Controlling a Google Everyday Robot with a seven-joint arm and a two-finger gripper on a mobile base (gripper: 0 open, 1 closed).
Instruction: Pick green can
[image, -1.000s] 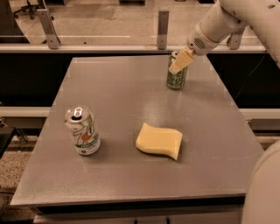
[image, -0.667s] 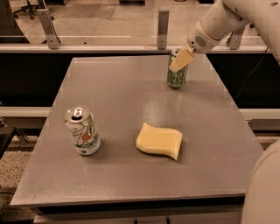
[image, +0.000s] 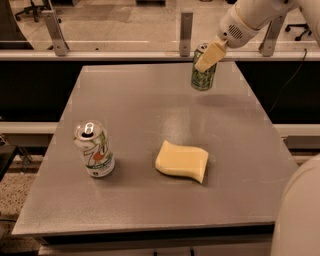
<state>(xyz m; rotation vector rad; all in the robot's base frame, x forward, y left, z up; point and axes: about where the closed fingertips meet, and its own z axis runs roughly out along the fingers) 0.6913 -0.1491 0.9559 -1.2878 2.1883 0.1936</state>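
Camera view looks down on a grey table (image: 140, 105) with the green can (image: 203, 77) at its far right, near the back edge. The gripper (image: 204, 61) reaches in from the upper right on a white arm (image: 250, 20) and is closed on the green can at its upper part. One pale finger (image: 210, 54) lies slantwise across the can's front and rim, while the other is hidden behind the can. The can leans slightly, and a faint shadow falls on the table just below and to its right. A white-and-silver can (image: 94, 150) stands upright near the front left, well apart. A yellow sponge (image: 181, 161) lies flat near the table's middle front
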